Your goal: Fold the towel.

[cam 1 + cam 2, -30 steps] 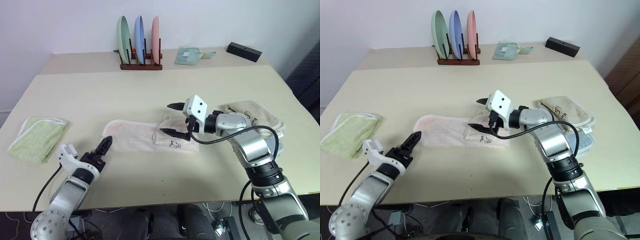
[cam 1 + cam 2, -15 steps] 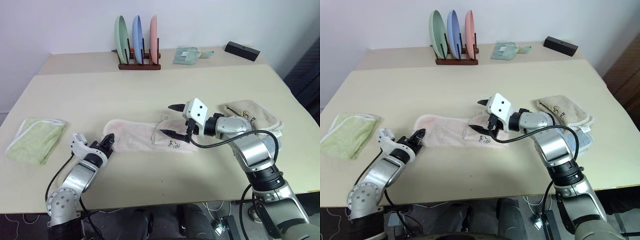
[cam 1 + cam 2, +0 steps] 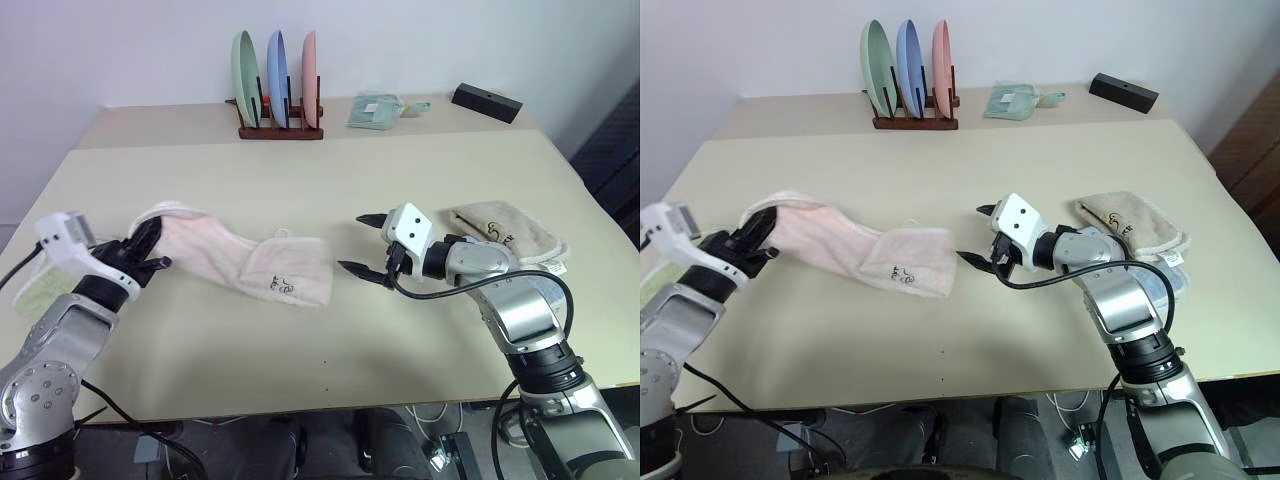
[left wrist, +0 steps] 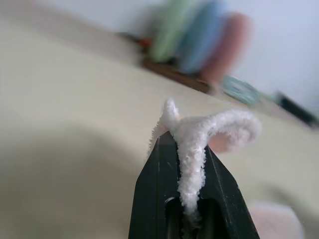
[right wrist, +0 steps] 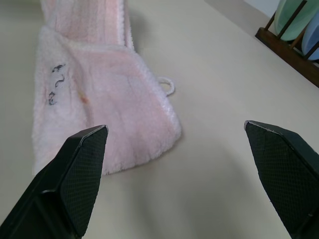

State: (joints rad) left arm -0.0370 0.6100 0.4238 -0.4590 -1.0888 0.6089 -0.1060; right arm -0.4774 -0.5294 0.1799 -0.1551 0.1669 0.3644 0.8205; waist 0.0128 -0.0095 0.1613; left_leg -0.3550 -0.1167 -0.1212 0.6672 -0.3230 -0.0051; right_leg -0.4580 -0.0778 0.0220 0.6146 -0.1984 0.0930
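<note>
One pink towel (image 3: 250, 262) stretches left to right across mid-frame on the desk (image 3: 300, 180), its left end lifted, clamped in the left claw (image 3: 148, 252). Right claw (image 3: 365, 245) gapes beside it. Three plates (image 3: 278, 65) stand top centre.

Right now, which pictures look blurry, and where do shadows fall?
Left wrist view: the pale pink fluffy towel between the fingers is sharp, the three coloured plates behind are blurred. Left eye view: soft shadow under the towel's lifted end on the beige table.

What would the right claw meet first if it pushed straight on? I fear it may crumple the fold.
Probably the towel: the open right claw points at its near folded end, clear of it, with bare table between. Depth is uncertain.
</note>
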